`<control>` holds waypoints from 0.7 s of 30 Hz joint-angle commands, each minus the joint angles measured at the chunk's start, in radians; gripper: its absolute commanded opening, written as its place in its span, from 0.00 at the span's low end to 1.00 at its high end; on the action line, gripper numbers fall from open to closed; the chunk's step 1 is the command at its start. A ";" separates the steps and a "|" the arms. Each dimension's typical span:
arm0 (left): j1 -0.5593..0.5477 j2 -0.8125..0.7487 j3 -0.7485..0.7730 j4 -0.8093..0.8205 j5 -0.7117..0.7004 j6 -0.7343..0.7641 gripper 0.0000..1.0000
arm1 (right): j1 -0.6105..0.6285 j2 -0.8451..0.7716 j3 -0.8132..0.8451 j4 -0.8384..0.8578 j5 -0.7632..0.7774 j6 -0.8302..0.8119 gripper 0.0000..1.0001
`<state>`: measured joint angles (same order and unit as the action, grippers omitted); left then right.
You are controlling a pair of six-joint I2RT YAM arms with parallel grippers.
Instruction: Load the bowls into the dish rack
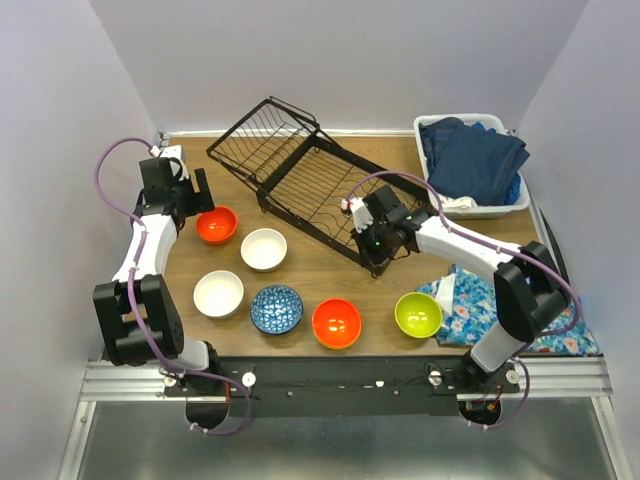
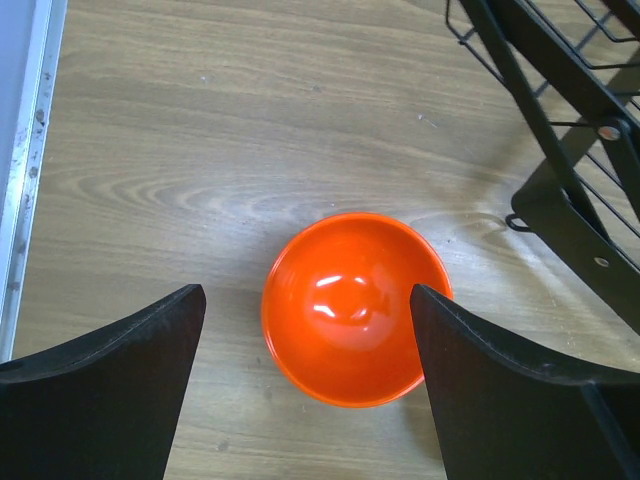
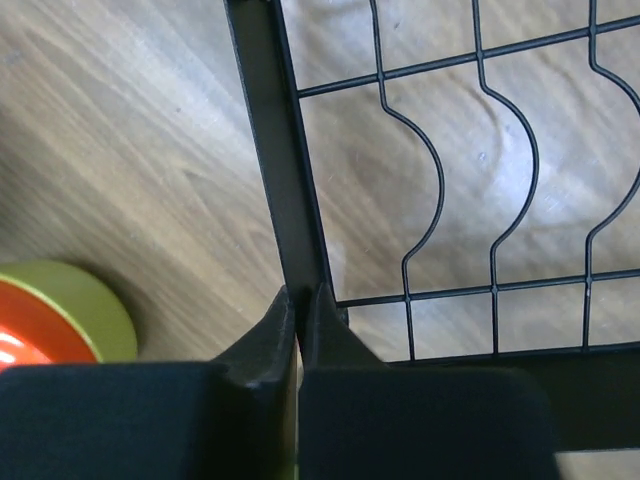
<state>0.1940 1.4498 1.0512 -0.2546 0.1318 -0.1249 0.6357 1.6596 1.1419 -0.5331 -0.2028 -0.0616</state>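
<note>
Six bowls sit on the wooden table: an orange bowl [image 1: 216, 225], a cream one [image 1: 264, 249], a white one [image 1: 218, 293], a blue patterned one [image 1: 276, 308], a second orange one [image 1: 337, 323] and a lime green one [image 1: 418, 314]. The black wire dish rack [image 1: 300, 170] lies empty at the back. My left gripper [image 1: 205, 195] hovers open over the far-left orange bowl [image 2: 355, 305], whose right rim lies under the right fingertip [image 2: 440, 320]. My right gripper [image 3: 300, 300] is shut on the dish rack's near frame bar [image 3: 275, 150].
A white tub [image 1: 503, 209] with dark blue cloth stands at the back right. A blue floral cloth [image 1: 470, 300] lies under the right arm. A bowl, lime green outside and orange inside [image 3: 60, 320], shows left of the right gripper. The table's left edge [image 2: 30, 150] is close.
</note>
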 commanded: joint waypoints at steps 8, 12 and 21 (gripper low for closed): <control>-0.031 0.003 0.007 0.008 0.002 -0.019 0.92 | -0.024 -0.035 0.177 -0.131 -0.035 -0.038 0.63; -0.056 -0.011 0.000 0.000 0.026 -0.021 0.92 | -0.034 -0.037 0.231 -0.119 -0.015 -0.047 0.64; -0.074 0.049 0.081 -0.060 0.005 0.008 0.92 | -0.258 0.241 0.582 -0.163 0.065 -0.201 0.63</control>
<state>0.1211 1.4643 1.0702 -0.2790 0.1329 -0.1356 0.4641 1.7615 1.5536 -0.6487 -0.2028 -0.1471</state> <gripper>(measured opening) 0.924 0.630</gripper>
